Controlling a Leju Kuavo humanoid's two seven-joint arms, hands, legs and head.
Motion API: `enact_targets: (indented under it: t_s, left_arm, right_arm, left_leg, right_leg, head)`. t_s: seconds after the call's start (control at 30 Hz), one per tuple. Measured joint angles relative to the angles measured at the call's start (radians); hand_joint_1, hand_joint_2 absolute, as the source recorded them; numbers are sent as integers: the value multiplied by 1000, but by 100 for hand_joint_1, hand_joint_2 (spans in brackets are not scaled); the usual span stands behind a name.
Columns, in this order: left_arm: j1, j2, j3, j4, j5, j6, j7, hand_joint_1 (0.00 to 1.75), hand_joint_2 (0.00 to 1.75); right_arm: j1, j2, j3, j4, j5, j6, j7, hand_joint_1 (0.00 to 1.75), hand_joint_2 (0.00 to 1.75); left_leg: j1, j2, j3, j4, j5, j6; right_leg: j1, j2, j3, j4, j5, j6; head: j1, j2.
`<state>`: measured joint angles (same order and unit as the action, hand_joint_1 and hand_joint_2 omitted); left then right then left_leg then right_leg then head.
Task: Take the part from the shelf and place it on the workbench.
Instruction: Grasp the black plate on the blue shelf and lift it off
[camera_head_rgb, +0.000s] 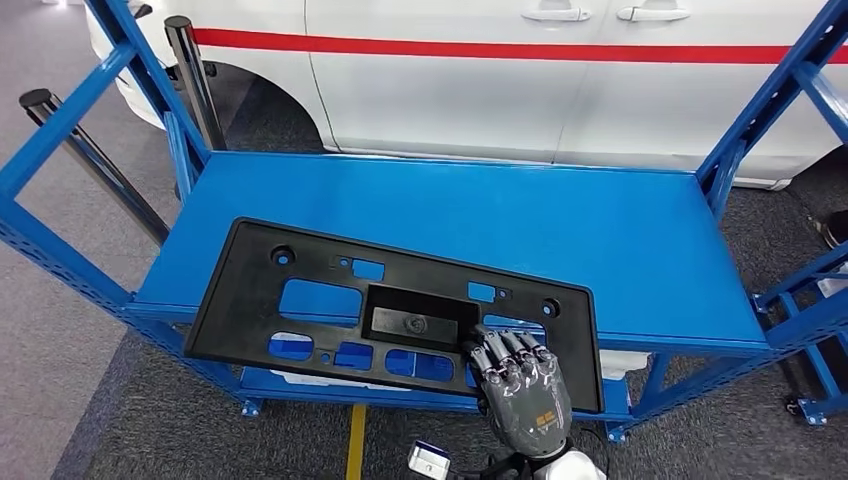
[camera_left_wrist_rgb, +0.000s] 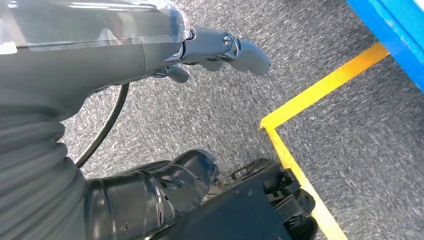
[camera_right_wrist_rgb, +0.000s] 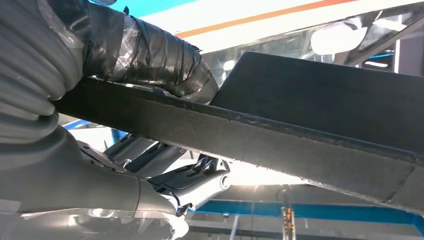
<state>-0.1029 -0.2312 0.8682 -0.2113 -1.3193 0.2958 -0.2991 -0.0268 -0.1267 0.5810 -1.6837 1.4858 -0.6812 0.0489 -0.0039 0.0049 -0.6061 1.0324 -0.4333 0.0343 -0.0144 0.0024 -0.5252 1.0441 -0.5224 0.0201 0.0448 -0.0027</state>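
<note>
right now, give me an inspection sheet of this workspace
surface: blue shelf, top deck bare
job's things: black part is held in the air above the deck's front edge
clutter: nothing seen
hands: right robot hand grips the part's near edge, fingers on top, thumb beneath; left robot hand hangs over the floor, holding nothing, fingers apart
cables: black cable runs beside the left wrist
surroundings: white car with a red stripe behind the shelf; grey carpet with yellow tape
</note>
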Motion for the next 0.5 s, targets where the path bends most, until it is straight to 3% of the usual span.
enact_targets:
  t_s: [0.07, 0.1, 0.17, 0.23, 0.27, 0.3, 0.37, 0.43, 0.5]
  left_arm:
    - [0, 0, 0, 0, 0, 1, 0, 0, 175]
    - [1, 0, 0, 0, 0, 2, 0, 0, 175]
    - [2, 0, 0, 0, 0, 3, 0, 0, 175]
    - [3, 0, 0, 0, -1, 3, 0, 0, 175]
    - [3, 0, 0, 0, -1, 3, 0, 0, 175]
    - [3, 0, 0, 0, -1, 3, 0, 0, 175]
    - [3, 1, 0, 0, -1, 3, 0, 0, 175]
    - [0, 1, 0, 0, -1, 3, 0, 0, 175]
    - [-4, 1, -1, 0, -1, 4, 0, 0, 175]
  right_arm:
    - [-1, 0, 0, 0, 0, 0, 2, 175, 175]
    - [-2, 0, 0, 0, 0, -1, 3, 175, 175]
    - [-3, 0, 0, 0, 0, -1, 4, 175, 175]
    - [-3, 0, 0, 0, 0, -2, 5, 175, 175]
    - [-3, 0, 0, 1, 0, -2, 5, 175, 175]
    - [-3, 0, 0, 1, 0, -2, 5, 175, 175]
    - [-3, 0, 0, 2, 0, -2, 5, 175, 175]
    - [-3, 0, 0, 2, 0, -2, 5, 175, 175]
    - [-4, 0, 0, 2, 0, -2, 5, 175, 175]
  left_leg:
    - [0, -1, -6, 1, 9, -12]
    - [1, -2, -15, 9, -1, -19]
    - [5, -3, -41, 68, -65, -28]
    - [7, -3, -74, 185, -158, -34]
    - [8, -3, -83, 239, -185, -34]
    - [8, -3, -81, 271, -190, -34]
    - [8, -3, -29, 241, -146, -30]
    - [6, -4, 76, 104, -110, -23]
    - [1, -5, 153, -16, -119, -16]
  right_leg:
    - [1, 0, -11, -2, 13, -15]
    - [0, -1, -18, -4, 20, -23]
    - [-3, -4, -38, -9, 40, -39]
    - [0, -6, -63, -8, 59, -47]
    - [2, -7, -77, -8, 69, -48]
    - [4, -8, -92, -7, 79, -49]
    - [5, -8, -120, -4, 100, -46]
    - [6, -8, -140, -1, 118, -40]
    - [7, -9, -149, 0, 137, -30]
  head:
    - [0, 0]
    - [0, 0]
    - [-1, 0]
    - [-3, 0]
    - [-3, 0]
    - [-3, 0]
    - [-3, 0]
    - [-3, 0]
    - [-2, 0]
